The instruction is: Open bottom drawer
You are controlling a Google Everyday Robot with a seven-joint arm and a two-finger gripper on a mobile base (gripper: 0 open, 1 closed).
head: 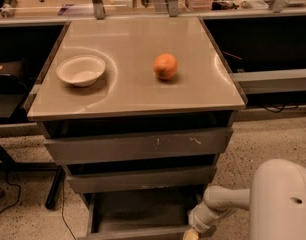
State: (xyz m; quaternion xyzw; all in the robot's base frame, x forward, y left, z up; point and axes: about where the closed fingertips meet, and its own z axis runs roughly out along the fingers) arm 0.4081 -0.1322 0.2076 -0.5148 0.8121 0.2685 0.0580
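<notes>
The bottom drawer is the lowest of three grey drawers under the tabletop. It stands pulled out toward the camera, with its shallow grey tray showing. Its flat front runs along the lower picture edge. My gripper is at the right end of that front, at the bottom edge of the view, on the end of a white arm reaching in from the right. The middle drawer and the top drawer, which has white scratch marks, are pushed in.
An orange and a white bowl sit on the beige tabletop. A dark table leg and a cable are on the floor at left. Shelving and clutter stand behind the table.
</notes>
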